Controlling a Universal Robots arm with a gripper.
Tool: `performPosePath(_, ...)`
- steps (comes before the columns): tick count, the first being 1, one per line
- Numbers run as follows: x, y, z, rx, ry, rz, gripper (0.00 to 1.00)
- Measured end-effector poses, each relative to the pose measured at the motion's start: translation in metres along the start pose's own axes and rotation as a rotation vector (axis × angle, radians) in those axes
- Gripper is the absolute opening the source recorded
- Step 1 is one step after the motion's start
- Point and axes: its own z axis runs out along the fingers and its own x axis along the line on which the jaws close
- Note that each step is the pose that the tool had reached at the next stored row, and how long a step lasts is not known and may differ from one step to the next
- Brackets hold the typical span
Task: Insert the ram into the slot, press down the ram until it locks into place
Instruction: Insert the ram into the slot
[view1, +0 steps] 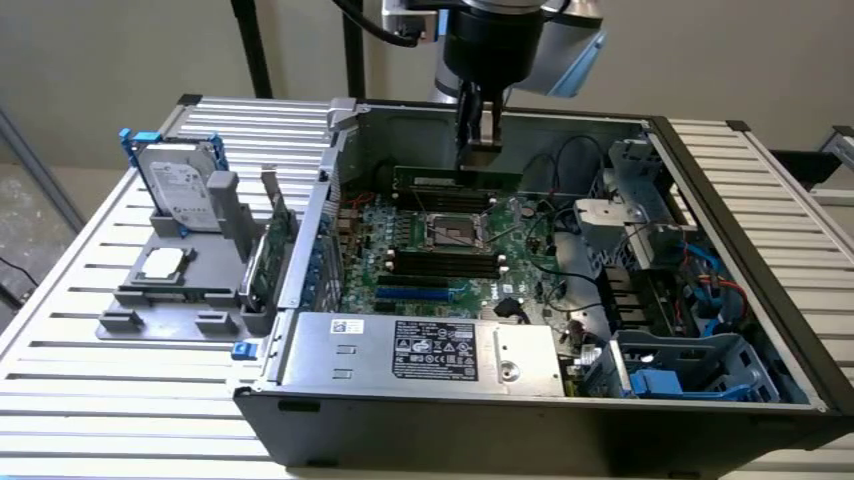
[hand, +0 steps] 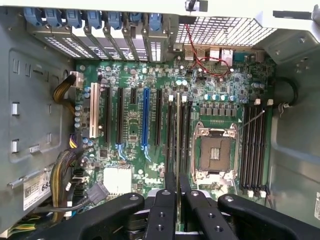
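Between the gripper's (hand: 178, 186) clamped fingers (hand: 165, 202) stands the ram (hand: 178, 140), edge-down and lengthwise along the black slot (hand: 185, 130) directly beneath, aligning its contacts; whether it is seated is unclear.

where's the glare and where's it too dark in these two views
Exterior view: light glares off the table slats, while the inside of the computer case lies in shade around the gripper and the ram stick. Wrist view: the vent grille is washed out, and the gripper is a dark shape pinching the ram stick edge-on.
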Motion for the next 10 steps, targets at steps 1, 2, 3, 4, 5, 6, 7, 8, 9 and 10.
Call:
performPosePath(1, 0.0, 0.0, 0.0015, 0.002, 0.0, 0.005, 0.13)
performPosePath(2, 0.0, -0.0001, 0.0031, 0.0036, 0.0, 0.011, 0.13)
performPosePath(3, 0.0, -0.0001, 0.0045, 0.0049, -0.0001, 0.019, 0.13)
performPosePath(4, 0.0, -0.0002, 0.0061, 0.0062, -0.0003, 0.026, 0.13)
performPosePath(5, 0.0, -0.0002, 0.0078, 0.0072, -0.0004, 0.035, 0.13)
performPosePath(6, 0.0, -0.0003, 0.0095, 0.0078, -0.0006, 0.045, 0.13)
performPosePath(7, 0.0, -0.0003, 0.0112, 0.0081, -0.0007, 0.054, 0.13)
performPosePath(8, 0.0, -0.0003, 0.013, 0.0084, -0.0008, 0.058, 0.13)
performPosePath(9, 0.0, -0.0004, 0.0149, 0.0086, -0.0008, 0.061, 0.13)
performPosePath(10, 0.0, -0.0004, 0.0166, 0.0087, -0.0007, 0.062, 0.13)
